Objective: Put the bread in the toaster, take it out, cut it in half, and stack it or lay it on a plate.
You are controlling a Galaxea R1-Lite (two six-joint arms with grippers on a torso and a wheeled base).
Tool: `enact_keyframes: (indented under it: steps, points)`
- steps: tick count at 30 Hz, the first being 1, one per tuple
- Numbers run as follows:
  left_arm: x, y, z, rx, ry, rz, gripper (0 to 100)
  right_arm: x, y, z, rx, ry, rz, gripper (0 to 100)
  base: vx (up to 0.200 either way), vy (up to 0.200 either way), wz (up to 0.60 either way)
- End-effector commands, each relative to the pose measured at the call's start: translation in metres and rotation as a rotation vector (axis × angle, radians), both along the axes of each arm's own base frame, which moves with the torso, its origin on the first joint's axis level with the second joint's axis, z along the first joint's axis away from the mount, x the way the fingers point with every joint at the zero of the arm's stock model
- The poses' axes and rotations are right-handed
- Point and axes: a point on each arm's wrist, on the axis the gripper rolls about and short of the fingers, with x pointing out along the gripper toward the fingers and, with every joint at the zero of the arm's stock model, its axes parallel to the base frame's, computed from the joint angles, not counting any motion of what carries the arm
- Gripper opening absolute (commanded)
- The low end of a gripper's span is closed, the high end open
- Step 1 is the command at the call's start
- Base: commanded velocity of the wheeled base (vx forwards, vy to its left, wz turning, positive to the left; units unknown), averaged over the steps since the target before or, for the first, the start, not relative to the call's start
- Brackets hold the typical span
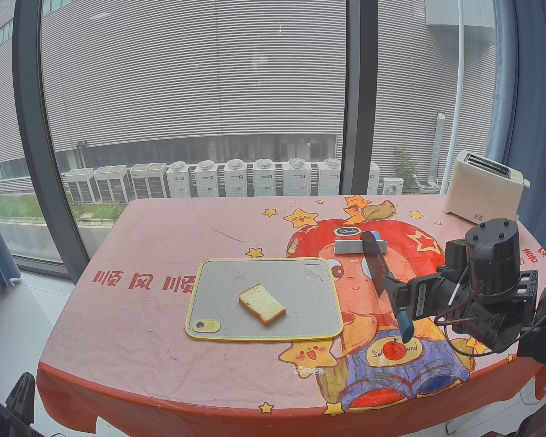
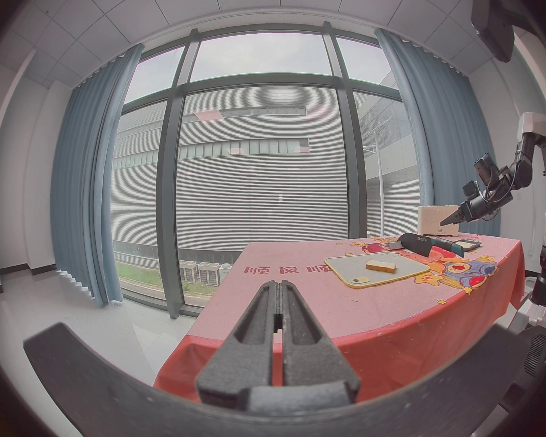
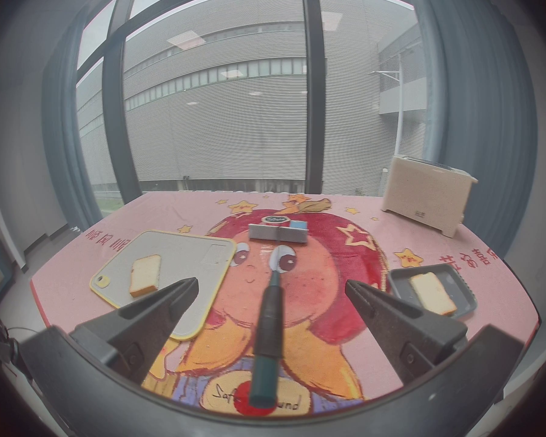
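One bread slice (image 1: 261, 303) (image 3: 145, 274) lies on the grey, yellow-rimmed cutting board (image 1: 297, 280) (image 3: 194, 256) in the middle of the table. To the board's right a knife (image 1: 376, 265) (image 3: 268, 329) with a teal handle rests on the tablecloth. My right gripper (image 1: 397, 301) (image 3: 270, 285) hovers over it, open, one finger on each side of the handle. The white toaster (image 1: 482, 186) (image 3: 428, 194) stands at the far right corner. My left gripper (image 2: 279, 329) is shut on nothing, low and off the table's left side.
A dark tray (image 3: 400, 277) with a second bread slice (image 3: 432, 292) sits on the right, near the toaster. A small grey knife rest (image 1: 361, 245) (image 3: 278, 232) lies behind the knife tip. The window runs along the table's far edge.
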Motion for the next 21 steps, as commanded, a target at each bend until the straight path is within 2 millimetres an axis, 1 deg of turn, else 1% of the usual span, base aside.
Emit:
enact_keyframes:
  steps: [1, 6, 11, 15, 19, 21]
  points:
    - [0.0, 0.0, -0.005, 0.001, 0.001, -0.002, 0, -0.003, -0.001, -0.001, -0.003, 0.002, 0.004, 100, 0.0, 0.0, 0.0]
    - [0.0, 0.0, -0.005, 0.001, 0.001, -0.002, 0, -0.005, -0.008, 0.0, 0.004, -0.005, -0.014, 100, 0.0, 0.0, 0.0]
    - [0.0, 0.0, -0.005, 0.001, 0.001, -0.002, 0, -0.005, -0.016, 0.011, 0.026, -0.04, -0.038, 100, 0.0, 0.0, 0.0]
    - [0.0, 0.0, -0.005, 0.001, 0.001, -0.002, 0, -0.012, -0.032, 0.037, 0.062, -0.132, -0.055, 100, 0.0, 0.0, 0.0]
    - [0.0, 0.0, -0.005, 0.001, 0.001, -0.002, 0, -0.02, -0.053, 0.046, 0.061, -0.174, -0.101, 100, 0.0, 0.0, 0.0]
    - [0.0, 0.0, -0.005, 0.001, 0.001, -0.002, 0, -0.031, -0.065, 0.047, 0.068, -0.191, -0.123, 100, 0.0, 0.0, 0.0]
